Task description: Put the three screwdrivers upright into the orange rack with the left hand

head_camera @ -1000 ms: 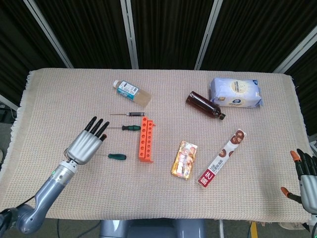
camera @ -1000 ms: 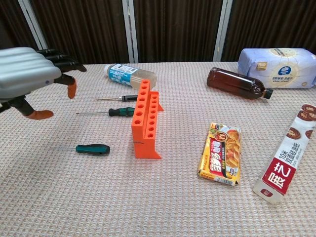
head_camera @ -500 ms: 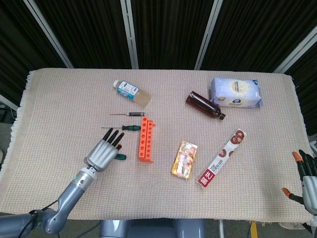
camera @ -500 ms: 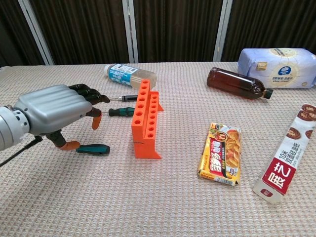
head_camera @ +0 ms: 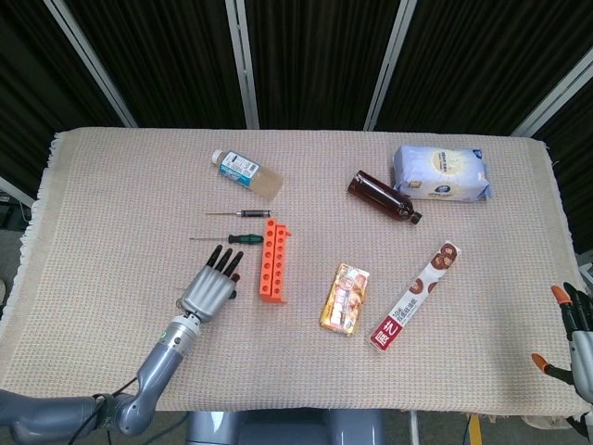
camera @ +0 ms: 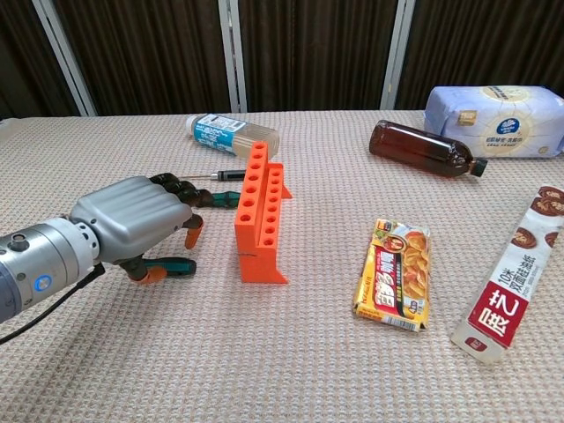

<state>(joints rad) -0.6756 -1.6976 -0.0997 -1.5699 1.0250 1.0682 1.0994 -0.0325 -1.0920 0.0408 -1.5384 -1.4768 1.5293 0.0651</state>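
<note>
The orange rack [head_camera: 273, 260] [camera: 260, 216] stands mid-table with its holes facing up. A thin screwdriver [head_camera: 241, 213] [camera: 229, 175] and a green-handled one [head_camera: 243, 238] [camera: 220, 199] lie flat just left of it. A stubby teal-handled screwdriver [camera: 181, 264] lies beside the rack's near end. My left hand [head_camera: 211, 287] [camera: 141, 225] hovers right over it with fingers spread and thumb by the handle, holding nothing; in the head view the hand hides it. My right hand [head_camera: 576, 338] sits off the table's near right corner, fingers apart and empty.
A clear bottle with a blue label [head_camera: 246, 174] lies behind the screwdrivers. A brown bottle [head_camera: 382, 197] and a white packet [head_camera: 441, 173] lie at the back right. A snack packet [head_camera: 345, 298] and a long sachet [head_camera: 417, 294] lie right of the rack.
My left hand has moved right and down toward the rack, from open cloth to just over the stubby screwdriver. The screwdrivers and rack have not moved.
</note>
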